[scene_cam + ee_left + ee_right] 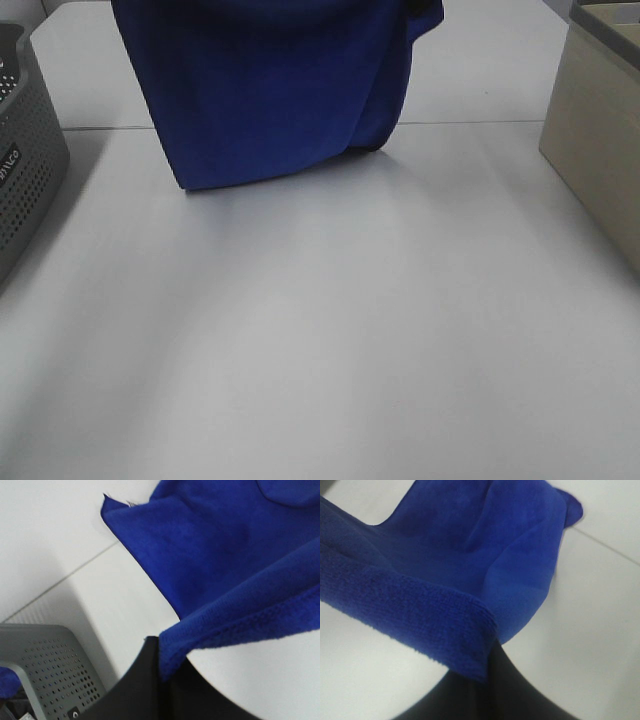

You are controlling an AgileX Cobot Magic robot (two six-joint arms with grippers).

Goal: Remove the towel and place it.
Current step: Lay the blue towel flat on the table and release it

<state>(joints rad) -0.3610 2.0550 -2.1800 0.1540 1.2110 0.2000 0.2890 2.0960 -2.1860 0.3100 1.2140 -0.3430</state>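
Progress looked about halfway, as a judgement: the towel (270, 90) was out of the grey basket (25, 170) and hung as a blue sheet over the far part of the desk (330, 330). It was well apart from the basket and from the beige box (600, 150) on the other side. Its lower hem either met the desk or hung just above it; I could not tell which. Laying it down and letting go were not yet done.

The left claw (162, 672) was closed on one stitched upper edge, with the cloth pinched in its dark jaws. The right claw (485, 677) was closed likewise on the other upper edge. Each showed only in its own wrist view, blurred and cut off by the frame, so its shape was hard to make out. In the high view the towel's top and both claws lay out of frame. A fold on the towel's right side hid part of the cloth. A scrap of blue showed inside the basket in the left wrist view, but what it was could not be told.
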